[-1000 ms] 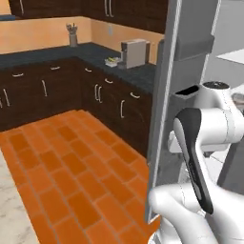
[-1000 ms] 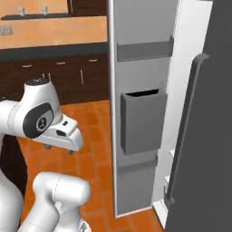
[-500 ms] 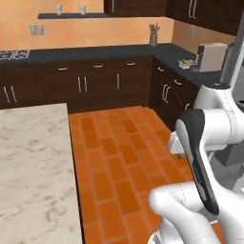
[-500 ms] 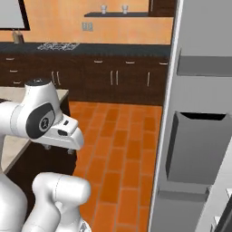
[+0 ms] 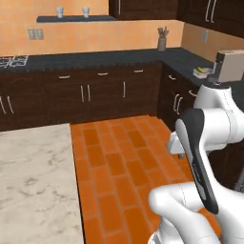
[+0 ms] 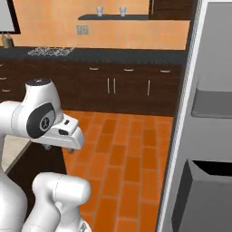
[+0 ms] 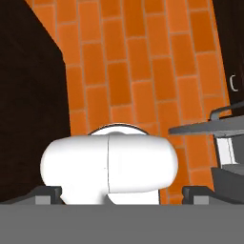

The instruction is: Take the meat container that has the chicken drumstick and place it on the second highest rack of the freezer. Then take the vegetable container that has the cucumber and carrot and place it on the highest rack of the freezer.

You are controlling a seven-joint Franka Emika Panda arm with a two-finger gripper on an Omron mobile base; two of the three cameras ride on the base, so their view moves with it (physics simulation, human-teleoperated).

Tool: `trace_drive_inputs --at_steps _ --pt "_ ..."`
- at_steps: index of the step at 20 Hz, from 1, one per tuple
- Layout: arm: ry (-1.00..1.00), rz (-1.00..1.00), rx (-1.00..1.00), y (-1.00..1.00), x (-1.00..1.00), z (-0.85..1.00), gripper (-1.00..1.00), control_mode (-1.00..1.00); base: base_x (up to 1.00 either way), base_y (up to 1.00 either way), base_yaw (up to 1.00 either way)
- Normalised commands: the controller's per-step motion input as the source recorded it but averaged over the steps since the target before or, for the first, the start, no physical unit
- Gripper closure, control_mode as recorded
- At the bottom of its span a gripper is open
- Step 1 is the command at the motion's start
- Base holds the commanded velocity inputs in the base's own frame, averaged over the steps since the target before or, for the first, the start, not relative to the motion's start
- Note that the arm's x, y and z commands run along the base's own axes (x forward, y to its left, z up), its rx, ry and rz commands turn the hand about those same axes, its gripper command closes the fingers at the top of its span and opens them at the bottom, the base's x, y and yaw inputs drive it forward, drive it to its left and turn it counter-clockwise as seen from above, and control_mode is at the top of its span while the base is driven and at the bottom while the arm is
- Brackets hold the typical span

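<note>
My gripper (image 7: 121,190) spread wide, holding nothing, pointed down at orange brick floor (image 7: 143,81). Freezer (image 6: 204,136) off to my right, grey door bins (image 6: 204,199) showing. Marble island (image 5: 33,181) left.

My gripper (image 7: 122,193) shows just its two finger tips at the lower edge of the hand view, my own body covering the span between them; the grey freezer door (image 6: 199,149) runs off the right and bottom edges of the right base view; the marble counter (image 5: 33,186) is cut at lower left; two small shelf items (image 5: 72,11) at upper left are too small to name.
</note>
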Motion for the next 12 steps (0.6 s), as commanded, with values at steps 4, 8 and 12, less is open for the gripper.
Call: trace_drive_inputs --at_steps 4,8,12 --pt "0.0 0.0 0.0 0.0 0.0 0.0 -1.0 1.0 1.0 0.13 0.0" --pt "0.0 0.0 0.0 0.0 0.0 0.0 -1.0 1.0 1.0 0.0 0.0" --pt "0.0 0.0 0.0 0.0 0.0 0.0 -1.0 1.0 1.0 0.0 -0.04"
